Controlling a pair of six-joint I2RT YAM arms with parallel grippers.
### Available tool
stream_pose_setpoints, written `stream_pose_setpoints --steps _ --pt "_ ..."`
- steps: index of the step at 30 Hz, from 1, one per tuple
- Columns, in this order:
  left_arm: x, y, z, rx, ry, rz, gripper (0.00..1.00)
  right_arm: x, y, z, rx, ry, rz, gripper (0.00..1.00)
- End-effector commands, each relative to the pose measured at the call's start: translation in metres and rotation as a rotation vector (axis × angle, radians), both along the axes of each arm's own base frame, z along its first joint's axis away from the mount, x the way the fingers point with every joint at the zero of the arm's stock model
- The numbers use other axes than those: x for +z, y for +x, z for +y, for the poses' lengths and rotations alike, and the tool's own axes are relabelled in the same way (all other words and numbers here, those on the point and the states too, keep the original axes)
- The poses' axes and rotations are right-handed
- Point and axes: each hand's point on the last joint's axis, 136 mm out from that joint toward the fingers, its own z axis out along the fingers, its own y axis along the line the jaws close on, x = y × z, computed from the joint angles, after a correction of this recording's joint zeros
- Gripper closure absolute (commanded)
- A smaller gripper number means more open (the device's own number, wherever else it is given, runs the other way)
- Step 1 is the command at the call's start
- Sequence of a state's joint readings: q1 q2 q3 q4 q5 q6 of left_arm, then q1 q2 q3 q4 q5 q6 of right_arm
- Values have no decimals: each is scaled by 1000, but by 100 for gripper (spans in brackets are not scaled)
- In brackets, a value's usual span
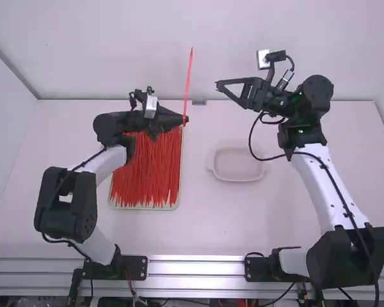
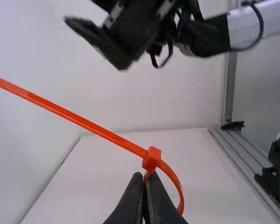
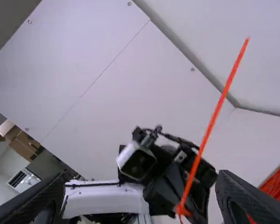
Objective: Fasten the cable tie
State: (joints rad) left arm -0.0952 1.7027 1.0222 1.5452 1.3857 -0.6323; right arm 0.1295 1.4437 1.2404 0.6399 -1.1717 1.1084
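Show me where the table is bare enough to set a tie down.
Free: the table strip between the tray and the clear dish, and the stretch nearer the arm bases. Crowded: the tray, heaped with red ties, the left gripper holding a cable tie at its far edge.

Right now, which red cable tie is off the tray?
The cable tie pinched in the left claw, upright with a small loop at its head; the other ties lie flat in the tray.
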Motion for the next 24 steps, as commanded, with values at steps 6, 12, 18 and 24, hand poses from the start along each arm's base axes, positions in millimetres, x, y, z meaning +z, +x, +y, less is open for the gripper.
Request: stream_pose_setpoints --steps 6,12,18,24 --pt "32 11 0 -3 -19 71 98 -14 -7 19 9 0 -5 20" --pt "47 11 0 -11 -31 103 98 -16 -11 30 22 -2 -22 29" --pt "48 0 -14 -67 -13 108 98 -16 -20 46 48 0 -35 37" --pt "47 -8 -20 -95 -4 86 98 -14 -23 52 53 4 -45 41"
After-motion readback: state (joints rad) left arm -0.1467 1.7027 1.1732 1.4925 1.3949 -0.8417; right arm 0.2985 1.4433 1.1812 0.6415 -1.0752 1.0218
